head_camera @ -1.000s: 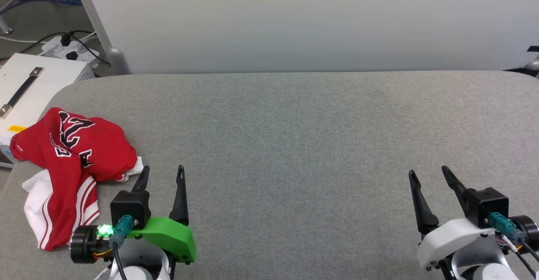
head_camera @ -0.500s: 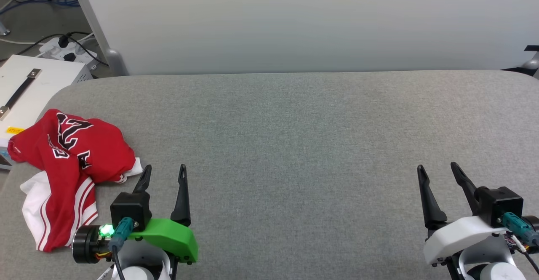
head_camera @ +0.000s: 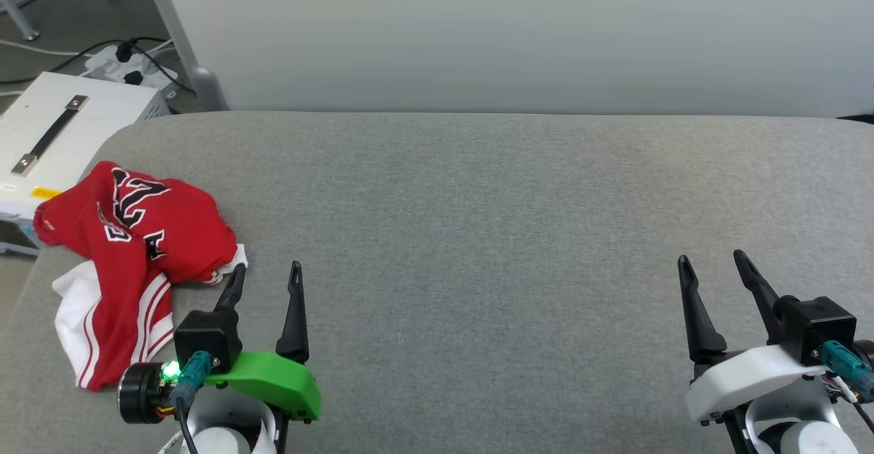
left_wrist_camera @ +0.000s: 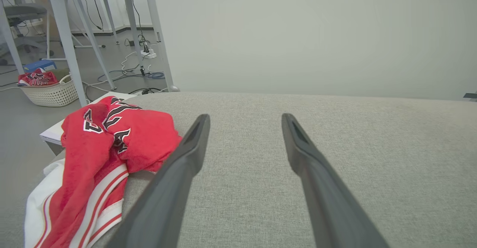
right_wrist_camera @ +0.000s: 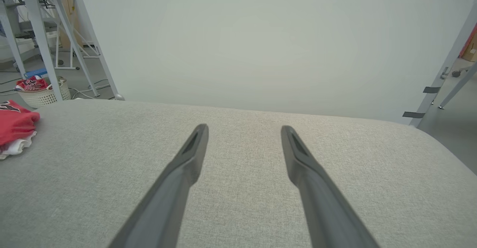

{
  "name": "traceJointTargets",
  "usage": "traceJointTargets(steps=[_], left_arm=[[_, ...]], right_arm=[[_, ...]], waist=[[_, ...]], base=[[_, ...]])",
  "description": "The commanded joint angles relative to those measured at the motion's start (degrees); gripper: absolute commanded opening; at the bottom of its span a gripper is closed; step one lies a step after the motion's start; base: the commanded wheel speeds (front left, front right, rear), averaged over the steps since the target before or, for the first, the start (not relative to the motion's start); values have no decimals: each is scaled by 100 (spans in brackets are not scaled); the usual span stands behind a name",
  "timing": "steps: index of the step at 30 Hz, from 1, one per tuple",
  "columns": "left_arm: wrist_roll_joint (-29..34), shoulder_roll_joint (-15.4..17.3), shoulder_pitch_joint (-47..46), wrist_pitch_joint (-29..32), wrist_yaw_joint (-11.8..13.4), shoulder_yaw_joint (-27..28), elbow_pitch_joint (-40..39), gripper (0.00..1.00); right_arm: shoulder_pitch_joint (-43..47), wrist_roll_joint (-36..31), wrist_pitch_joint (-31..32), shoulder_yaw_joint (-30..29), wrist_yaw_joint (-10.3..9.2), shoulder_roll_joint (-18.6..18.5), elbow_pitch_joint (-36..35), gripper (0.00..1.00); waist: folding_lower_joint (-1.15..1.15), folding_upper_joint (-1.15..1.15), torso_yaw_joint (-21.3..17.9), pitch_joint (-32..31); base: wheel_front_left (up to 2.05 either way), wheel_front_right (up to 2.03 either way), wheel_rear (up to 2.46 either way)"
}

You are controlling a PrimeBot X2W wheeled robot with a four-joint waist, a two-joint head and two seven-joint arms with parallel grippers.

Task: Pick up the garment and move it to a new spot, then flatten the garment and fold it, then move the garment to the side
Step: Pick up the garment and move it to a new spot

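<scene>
Seen from the head, the garment (head_camera: 136,249) lies crumpled at the left edge of the grey cloth-covered worktop (head_camera: 478,222). Its red body is bunched with black, white-edged lettering uppermost, and a white, striped part spreads toward the near edge. The left gripper (head_camera: 266,270) sits just right of it, fingers spread wide with nothing between them. The left one of them (head_camera: 232,291) does not touch the cloth. The right gripper (head_camera: 711,258) is at the near right, well apart from the garment, its fingers also spread and empty over bare fabric.

This high view also takes in a white box (head_camera: 102,109) with a dark strap handle beside the worktop's far-left corner, and a power strip (head_camera: 130,65) on the floor beyond. The lower left wrist view adds a pale basket (left_wrist_camera: 52,93) of red cloth on the floor, far left among grey frame legs. From the right wrist, the garment (right_wrist_camera: 15,123) is a small red-and-white lump at the left edge.
</scene>
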Motion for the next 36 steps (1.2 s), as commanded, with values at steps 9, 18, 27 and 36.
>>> traceJointTargets(steps=[9,18,27,36], left_arm=[[-72,-14,-130,-156,-42,151,53,100],[-106,-16,-82,-263,-48,289,53,100],[-144,-18,-90,-369,-122,381,112,100],[-232,-21,-120,-477,-171,446,174,100]], right_arm=[[2,-133,93,165,-2,-6,-157,100],[-37,-152,80,292,-3,-6,-221,100],[-90,-76,-1,382,-3,-7,-286,100],[-121,-52,-57,474,-4,-7,-328,100]], waist=[[0,0,669,33],[0,0,1355,46],[0,0,1968,45],[0,0,2400,40]], base=[[0,0,0],[0,0,0],[0,0,0],[0,0,0]])
